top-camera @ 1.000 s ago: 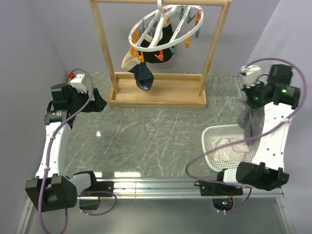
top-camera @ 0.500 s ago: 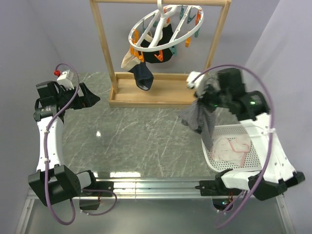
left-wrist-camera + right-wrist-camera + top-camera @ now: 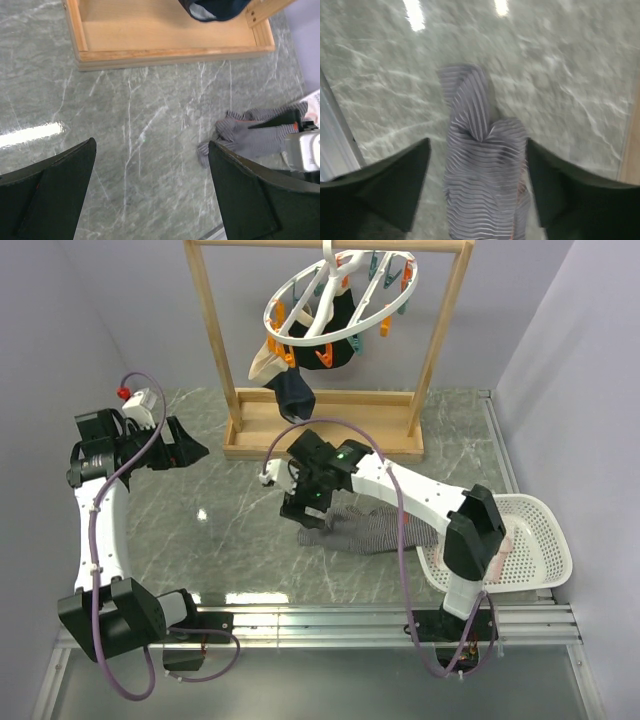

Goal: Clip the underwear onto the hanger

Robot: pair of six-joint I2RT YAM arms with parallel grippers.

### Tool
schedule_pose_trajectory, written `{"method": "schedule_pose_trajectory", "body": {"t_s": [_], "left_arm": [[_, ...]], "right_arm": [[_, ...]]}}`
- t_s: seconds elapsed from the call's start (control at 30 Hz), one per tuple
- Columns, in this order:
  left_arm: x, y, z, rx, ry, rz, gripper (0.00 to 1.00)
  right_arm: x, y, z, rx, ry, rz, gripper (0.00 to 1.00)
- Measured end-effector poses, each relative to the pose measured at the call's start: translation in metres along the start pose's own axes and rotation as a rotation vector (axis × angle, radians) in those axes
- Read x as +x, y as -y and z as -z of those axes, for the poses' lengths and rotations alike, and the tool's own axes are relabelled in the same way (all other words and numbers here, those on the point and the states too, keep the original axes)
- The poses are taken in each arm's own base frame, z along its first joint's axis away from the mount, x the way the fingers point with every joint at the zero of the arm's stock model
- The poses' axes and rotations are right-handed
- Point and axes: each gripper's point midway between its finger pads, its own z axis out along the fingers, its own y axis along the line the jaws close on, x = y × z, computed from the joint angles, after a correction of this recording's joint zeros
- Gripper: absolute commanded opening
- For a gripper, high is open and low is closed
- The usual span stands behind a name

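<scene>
Right gripper [image 3: 305, 502] is opening its jaws now, after being shut tight a moment ago. It is letting go of the underwear [image 3: 482, 165]. The underwear is now lying on the table [image 3: 230, 530] right under the gripper and is stretching away toward the white basket [image 3: 545, 530].

A second ago the gripper was holding the underwear up in the air over that basket. Now the arm is reaching out over the middle of the table.

Well behind the gripper and high up, the hanger [image 3: 340, 295] is hanging on the wooden frame [image 3: 325, 435]. A dark garment [image 3: 295, 395] is already dangling from it. Off to the left, the left gripper [image 3: 185, 445] is waiting wide open, holding nothing.

I think the underwear is being put down so it can be grabbed in a better spot. No clip is holding it yet.
</scene>
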Motion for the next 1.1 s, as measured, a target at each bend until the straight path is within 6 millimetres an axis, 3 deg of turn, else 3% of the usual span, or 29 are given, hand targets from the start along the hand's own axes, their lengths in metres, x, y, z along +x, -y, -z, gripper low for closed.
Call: {"method": "schedule_pose_trajectory", "body": {"t_s": [0.07,0.13,0.23,0.3,0.4,0.5,0.67,0.77,0.9,1.0,1.03,1.1], "left_arm": [[0.004,0.0,-0.001,0.014,-0.015,-0.006,0.99],[0.007,0.0,-0.004,0.034,-0.032,-0.012,0.99],[0.017,0.003,-0.017,0.081,-0.075,-0.03,0.99],[0.031,0.018,-0.035,0.134,-0.131,-0.07,0.98],[0.06,0.056,-0.063,0.239,-0.226,-0.156,0.9],[0.096,0.102,-0.089,0.364,-0.325,-0.239,0.83],[0.162,0.151,-0.133,0.468,-0.514,-0.277,0.78],[0.205,0.169,-0.162,0.485,-0.649,-0.273,0.77],[0.257,0.183,-0.187,0.481,-0.798,-0.248,0.73],[0.272,0.184,-0.198,0.465,-0.85,-0.198,0.47],[0.274,0.184,-0.201,0.458,-0.86,-0.182,0.33],[0.275,0.185,-0.206,0.451,-0.869,-0.153,0.22]], "right_arm": [[-0.006,-0.01,-0.01,-0.027,0.001,-0.002,0.96],[-0.011,-0.015,-0.005,-0.036,0.02,-0.017,0.96],[-0.014,-0.006,0.019,-0.017,0.079,-0.071,0.95],[-0.008,0.011,0.045,0.012,0.134,-0.139,0.93],[0.025,0.052,0.092,0.104,0.199,-0.286,0.89],[0.084,0.08,0.13,0.221,0.192,-0.446,0.88],[0.165,0.063,0.152,0.262,0.091,-0.633,0.86],[0.196,0.057,0.162,0.275,0.043,-0.722,0.86],[0.214,0.049,0.169,0.282,0.007,-0.771,0.86],[0.215,0.044,0.171,0.28,0.0,-0.77,0.86],[0.215,0.043,0.172,0.278,-0.001,-0.771,0.86],[0.215,0.042,0.171,0.271,0.0,-0.773,0.86]]}}
